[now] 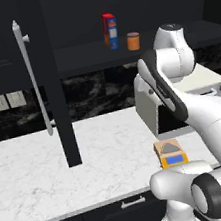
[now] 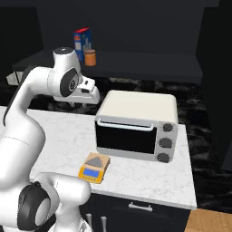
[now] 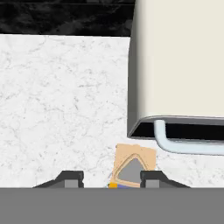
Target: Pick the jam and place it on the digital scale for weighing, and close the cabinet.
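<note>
The jam [image 1: 133,41] sits on the cabinet shelf at upper centre, just beside a red and blue box [image 1: 110,30]. The end effector [image 3: 111,178], jaws narrow and empty, hangs over the counter [image 3: 61,96] above the digital scale [image 3: 133,165]. A reach upward risks toppling the box or clipping the open cabinet door [image 1: 56,90].

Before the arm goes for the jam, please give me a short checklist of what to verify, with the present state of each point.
1. Jam upright on the cabinet shelf, beside the red and blue box: ok.
2. Cabinet door open, shelf reachable: ok.
3. Digital scale platform free of things: ok.
4. Tool holds nothing: ok.
5. Tool fingers spread wide enough for the jar: cannot tell.
6. Toaster oven apart from the scale: ok.
</note>
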